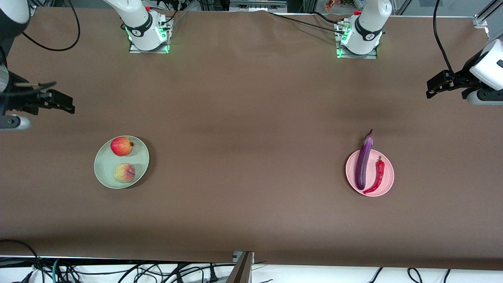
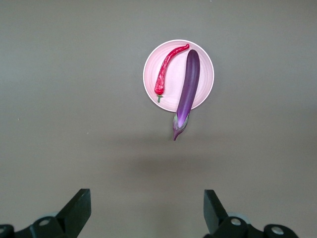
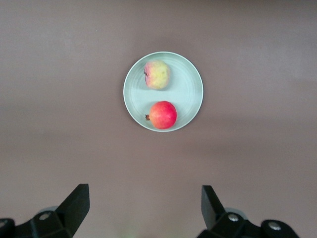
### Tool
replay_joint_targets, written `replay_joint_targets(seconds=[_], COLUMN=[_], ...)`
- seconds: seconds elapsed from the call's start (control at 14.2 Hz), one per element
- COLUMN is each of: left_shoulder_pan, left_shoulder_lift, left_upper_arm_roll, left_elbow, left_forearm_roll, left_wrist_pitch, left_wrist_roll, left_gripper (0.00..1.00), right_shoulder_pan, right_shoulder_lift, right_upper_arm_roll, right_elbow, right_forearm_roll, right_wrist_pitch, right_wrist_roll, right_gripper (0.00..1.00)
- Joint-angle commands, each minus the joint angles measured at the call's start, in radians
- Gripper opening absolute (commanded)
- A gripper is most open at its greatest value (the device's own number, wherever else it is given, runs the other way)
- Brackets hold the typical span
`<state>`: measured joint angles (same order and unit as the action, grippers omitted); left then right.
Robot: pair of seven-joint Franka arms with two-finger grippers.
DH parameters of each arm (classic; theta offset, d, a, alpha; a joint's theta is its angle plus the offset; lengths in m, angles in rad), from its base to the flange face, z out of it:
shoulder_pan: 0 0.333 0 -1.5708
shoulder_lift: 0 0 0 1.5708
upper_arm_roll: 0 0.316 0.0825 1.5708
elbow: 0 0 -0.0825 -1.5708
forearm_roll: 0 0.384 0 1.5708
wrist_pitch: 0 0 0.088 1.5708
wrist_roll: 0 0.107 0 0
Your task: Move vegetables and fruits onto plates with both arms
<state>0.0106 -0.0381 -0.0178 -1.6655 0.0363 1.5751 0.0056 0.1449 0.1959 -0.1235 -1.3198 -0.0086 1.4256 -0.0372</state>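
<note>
On pink plate (image 1: 389,177) eggplant (image 1: 363,163) beside chili (image 1: 378,175); pomegranate (image 1: 122,146), peach (image 1: 124,173) on green plate (image 1: 103,169); left gripper (image 1: 439,87), right gripper (image 1: 59,103) wide, empty, high above table.
</note>
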Motion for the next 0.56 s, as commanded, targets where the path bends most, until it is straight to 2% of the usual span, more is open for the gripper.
replay_joint_targets(seconds=[0.0, 0.21, 0.49], left_shoulder_pan=[-0.006, -0.008, -0.012], left_shoulder_lift=[0.021, 0.021, 0.024], left_upper_arm_roll=[0.003, 0.003, 0.003], left_elbow=[0.047, 0.049, 0.055], left_forearm_roll=[-0.013, -0.013, -0.012], left_wrist_pitch=[-0.030, -0.030, -0.030], left_wrist_roll=[0.028, 0.028, 0.028], left_gripper=[1.00, 1.00, 1.00], right_shoulder_pan=[-0.048, -0.064, -0.065], right_shoulder_lift=[-0.111, -0.139, -0.116], right_upper_arm_roll=[0.036, 0.079, 0.074], right_elbow=[-0.159, -0.180, -0.168], right_forearm_roll=[-0.013, -0.007, -0.007], right_wrist_pitch=[0.054, 0.049, 0.050], right_wrist_roll=[-0.007, 0.010, 0.000], right_gripper=[1.00, 1.00, 1.00])
